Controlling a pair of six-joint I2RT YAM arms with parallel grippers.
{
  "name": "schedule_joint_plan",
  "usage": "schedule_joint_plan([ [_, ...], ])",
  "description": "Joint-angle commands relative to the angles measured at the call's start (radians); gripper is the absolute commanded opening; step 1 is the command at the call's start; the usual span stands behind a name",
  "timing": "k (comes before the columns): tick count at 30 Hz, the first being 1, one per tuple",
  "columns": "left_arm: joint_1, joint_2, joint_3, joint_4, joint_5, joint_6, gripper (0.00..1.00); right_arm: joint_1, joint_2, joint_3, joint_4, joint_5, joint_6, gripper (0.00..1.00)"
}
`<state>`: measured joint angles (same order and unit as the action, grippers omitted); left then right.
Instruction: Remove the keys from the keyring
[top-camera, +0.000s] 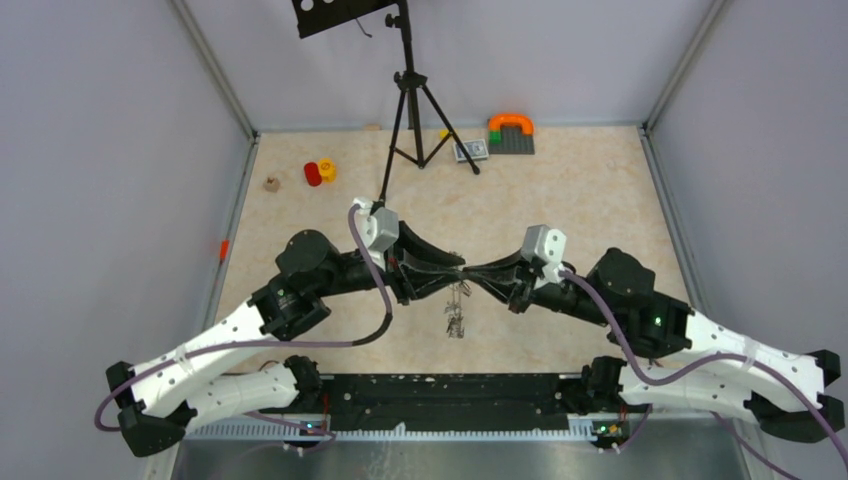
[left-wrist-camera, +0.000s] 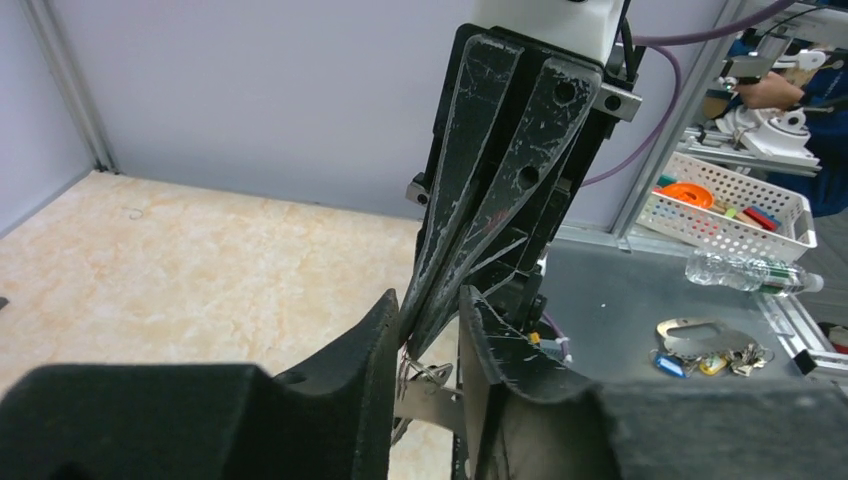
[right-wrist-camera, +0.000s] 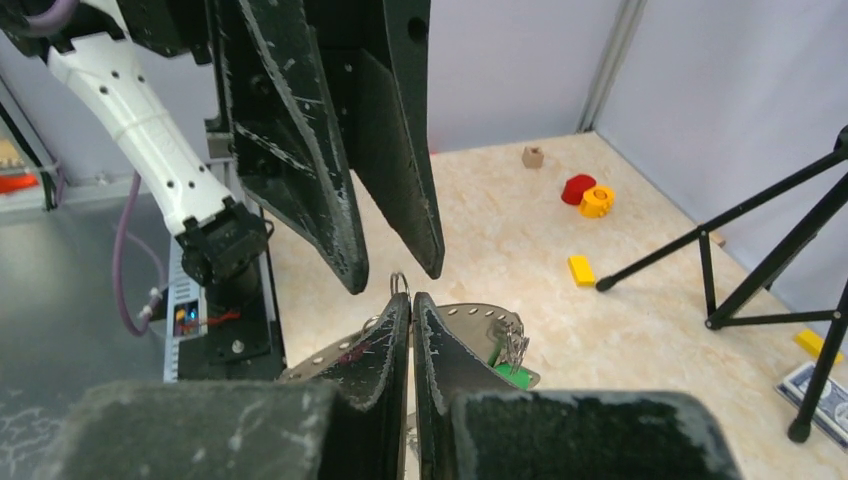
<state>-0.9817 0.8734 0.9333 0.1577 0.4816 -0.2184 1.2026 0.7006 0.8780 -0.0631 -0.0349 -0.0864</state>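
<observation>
Both arms meet above the middle of the table. My right gripper (right-wrist-camera: 411, 300) is shut, and a small wire ring (right-wrist-camera: 399, 283) pokes up from between its fingertips. The keyring (right-wrist-camera: 472, 318), a flat grey metal ring with small holes, lies just beneath those fingers, with a green tag (right-wrist-camera: 512, 372) and thin silver keys (right-wrist-camera: 514, 348) at its right side. My left gripper (left-wrist-camera: 430, 322) faces it, jaws a little apart, the right fingers (left-wrist-camera: 480, 200) reaching into the gap. A grey metal piece (left-wrist-camera: 438, 400) shows behind that gap. From above, keys (top-camera: 457, 316) dangle below the two grippers.
A black tripod (top-camera: 410, 110) stands at the back. Red and yellow blocks (top-camera: 320, 172), a small wooden block (top-camera: 271, 184), a card deck (top-camera: 470, 150) and a brick arch (top-camera: 510, 132) lie along the far side. Off the table sit a white basket (left-wrist-camera: 735, 205) and another key bunch (left-wrist-camera: 710, 355).
</observation>
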Motion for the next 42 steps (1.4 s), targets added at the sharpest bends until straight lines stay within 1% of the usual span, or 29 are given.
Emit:
schedule_joint_plan([
  [1, 0.002, -0.022, 0.02, 0.054, 0.022, -0.018, 0.39, 0.007, 0.029, 0.118, -0.099, -0.001, -0.052, 0.0],
  [2, 0.003, -0.024, 0.022, 0.053, 0.023, -0.019, 0.45, 0.007, 0.035, 0.136, -0.125, -0.003, -0.062, 0.0],
  [3, 0.003, -0.028, 0.024, 0.051, 0.024, -0.019, 0.48, 0.007, 0.044, 0.154, -0.151, -0.005, -0.072, 0.0],
  [5, 0.003, -0.034, 0.031, 0.04, 0.025, -0.017, 0.52, 0.006, 0.063, 0.196, -0.23, 0.002, -0.091, 0.0],
  [9, 0.004, -0.045, 0.043, -0.013, 0.006, 0.011, 0.52, 0.007, 0.102, 0.282, -0.345, 0.014, -0.141, 0.0],
  [11, 0.003, -0.045, 0.049, -0.052, -0.008, 0.032, 0.51, 0.006, 0.117, 0.321, -0.399, 0.018, -0.164, 0.0],
  [13, 0.004, -0.045, 0.055, -0.096, -0.018, 0.052, 0.49, 0.008, 0.13, 0.356, -0.443, 0.014, -0.185, 0.0],
  [16, 0.003, -0.043, 0.051, -0.131, -0.022, 0.072, 0.49, 0.007, 0.14, 0.399, -0.491, -0.002, -0.205, 0.0],
  [26, 0.004, 0.017, 0.039, -0.06, -0.017, 0.08, 0.52, 0.006, 0.139, 0.432, -0.511, -0.097, -0.212, 0.0],
  [33, 0.003, 0.05, 0.061, -0.055, 0.086, 0.091, 0.43, 0.007, 0.136, 0.434, -0.519, -0.137, -0.225, 0.0],
  [38, 0.004, 0.055, 0.061, -0.058, 0.152, 0.084, 0.39, 0.007, 0.131, 0.431, -0.517, -0.142, -0.233, 0.0],
  [42, 0.003, 0.063, 0.064, -0.058, 0.179, 0.079, 0.32, 0.007, 0.133, 0.429, -0.514, -0.146, -0.233, 0.0],
])
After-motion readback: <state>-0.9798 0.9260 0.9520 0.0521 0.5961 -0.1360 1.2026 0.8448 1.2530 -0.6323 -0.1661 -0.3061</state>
